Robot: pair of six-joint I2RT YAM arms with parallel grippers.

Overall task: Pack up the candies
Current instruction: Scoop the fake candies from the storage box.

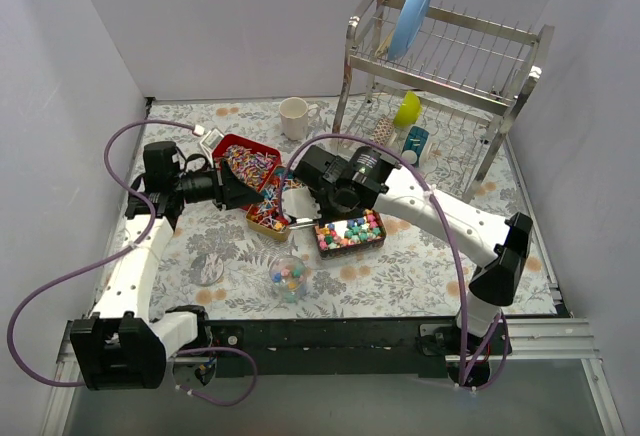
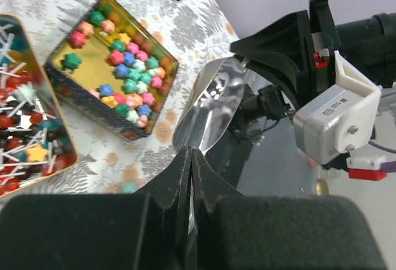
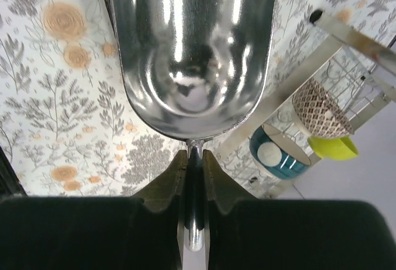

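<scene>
1. Nearest the arm bases, a clear bowl (image 1: 272, 280) on the floral table (image 1: 420, 276) holds a few pastel candies (image 1: 291, 272).
2. Just beyond it, star candies (image 2: 133, 75) part-fill a gold tray (image 2: 80, 72).
3. The right end effector (image 3: 195, 158) is clamped on the handle of an empty metal scoop (image 3: 192, 53), held beside that tray.
4. The left end effector (image 2: 192, 168) has its fingers pressed together with nothing seen between them. It is at the near edge of a red tray (image 1: 262, 148) of striped candies (image 1: 245, 164).
5. Farthest stand a mug (image 1: 295, 116) and a dish rack (image 1: 450, 56).
</scene>
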